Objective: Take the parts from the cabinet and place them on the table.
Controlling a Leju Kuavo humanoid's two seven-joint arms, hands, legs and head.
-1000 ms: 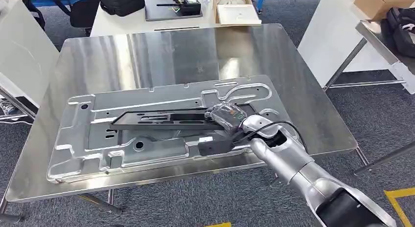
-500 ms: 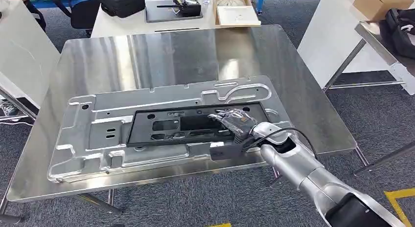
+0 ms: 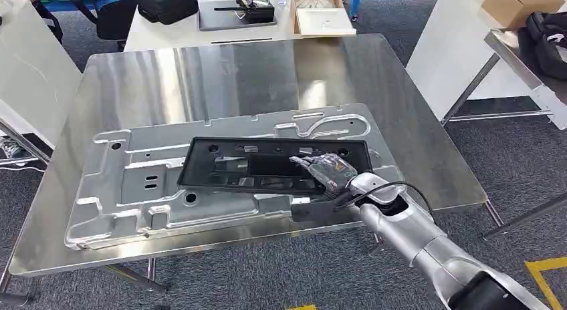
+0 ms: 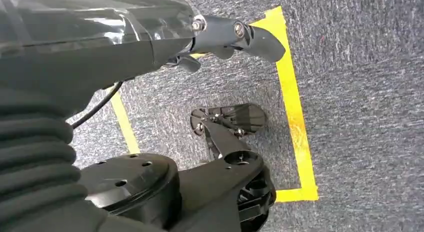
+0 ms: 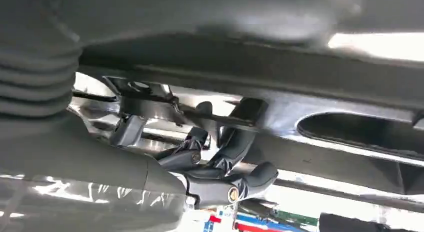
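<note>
Frame [image 3: 267,164] on panel [image 3: 134,190]; panel on table [image 3: 200,69]

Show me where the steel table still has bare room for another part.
The far half of the stainless steel table is bare, up to its far edge. Narrow strips run along the left edge and the right corner. The near half is crowded: the large stamped silver panel, the black rectangular frame, the right hand.

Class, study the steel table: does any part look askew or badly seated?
Yes. The black frame lies on the silver stamped panel, not on the bare table. Its edges run slightly skewed to the panel's, and the right hand is letting go of its near right end.
</note>
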